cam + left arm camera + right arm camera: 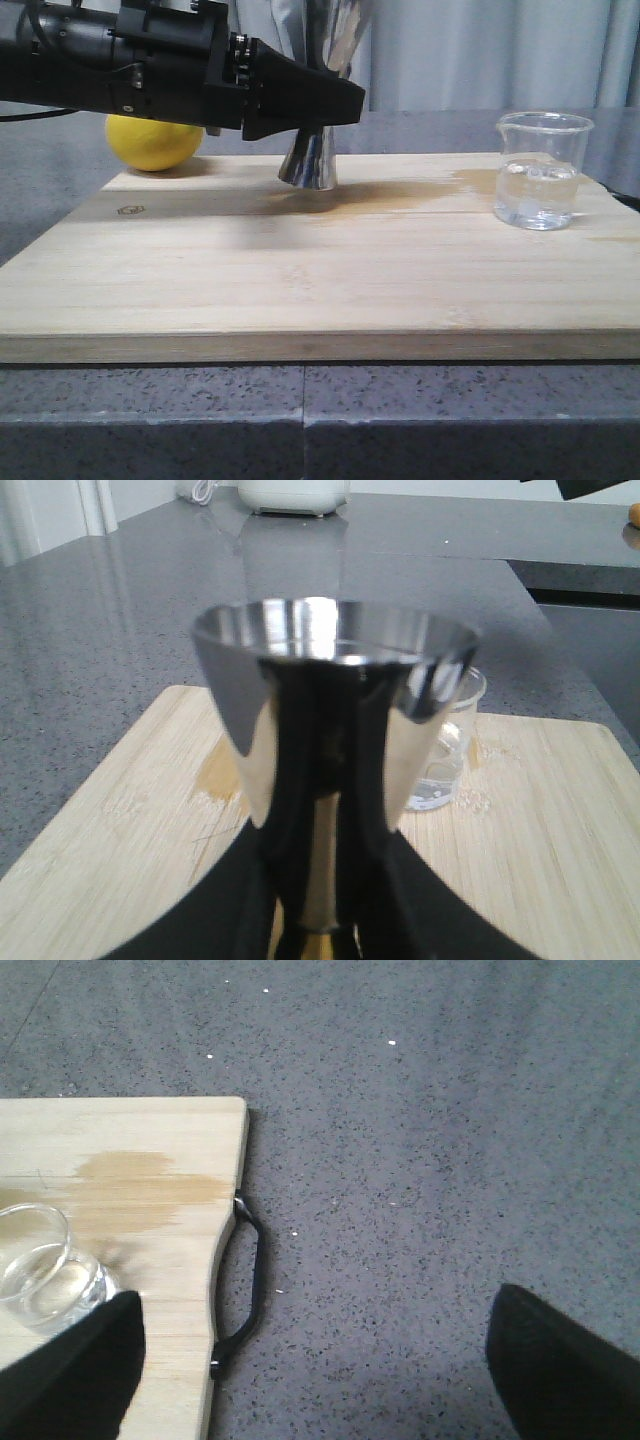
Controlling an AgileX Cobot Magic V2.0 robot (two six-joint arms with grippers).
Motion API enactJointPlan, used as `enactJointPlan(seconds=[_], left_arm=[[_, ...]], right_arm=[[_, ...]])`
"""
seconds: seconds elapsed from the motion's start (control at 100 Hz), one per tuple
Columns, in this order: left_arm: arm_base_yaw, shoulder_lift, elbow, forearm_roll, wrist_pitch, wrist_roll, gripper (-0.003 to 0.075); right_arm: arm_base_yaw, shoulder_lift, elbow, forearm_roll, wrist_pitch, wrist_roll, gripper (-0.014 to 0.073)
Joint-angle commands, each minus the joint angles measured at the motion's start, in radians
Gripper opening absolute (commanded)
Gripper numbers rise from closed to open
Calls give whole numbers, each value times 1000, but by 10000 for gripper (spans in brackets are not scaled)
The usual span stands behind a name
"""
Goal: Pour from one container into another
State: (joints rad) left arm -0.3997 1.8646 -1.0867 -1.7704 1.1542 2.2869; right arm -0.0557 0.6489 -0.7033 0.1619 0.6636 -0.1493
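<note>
A wooden board (pixel 300 270) holds a steel jigger (pixel 309 160) clamped at its waist by the left gripper (pixel 330 100), a lemon (pixel 153 141) behind, a glass beaker (pixel 540 170) far right, while the right gripper (pixel 315 1360) hangs with fingers wide apart.

We see a pale wooden cutting board (pixel 300 270) lying flat on a speckled grey stone counter (pixel 300 420), spreading below and ahead of the left pincer. A darker damp-looking stain (pixel 400 195) marks the wood just past that pincer's tip. A yellow lemon (pixel 153 142) rests at the board's far corner, behind the pincer's body. Beneath the open right pincer we find the board's black metal handle (pixel 245 1285) at its short edge.
</note>
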Motion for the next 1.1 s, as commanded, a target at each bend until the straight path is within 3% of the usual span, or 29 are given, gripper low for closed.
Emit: enactJointPlan(seconds=[0.0,0.21,0.35,1.09], left_arm=[[-9,-49,-27,-82,116,0,62],[-9,-49,-27,-82,116,0,62],[-9,-49,-27,-82,116,0,62],[-9,-49,-27,-80,106,0,62]], right_arm=[[-5,6,-36,76,-63,-80,628],[-5,34,-36,350,-63,-330,628],[-5,81,-36,433,-63,-412,628],[86,146,-38,463,-45,-447,628]])
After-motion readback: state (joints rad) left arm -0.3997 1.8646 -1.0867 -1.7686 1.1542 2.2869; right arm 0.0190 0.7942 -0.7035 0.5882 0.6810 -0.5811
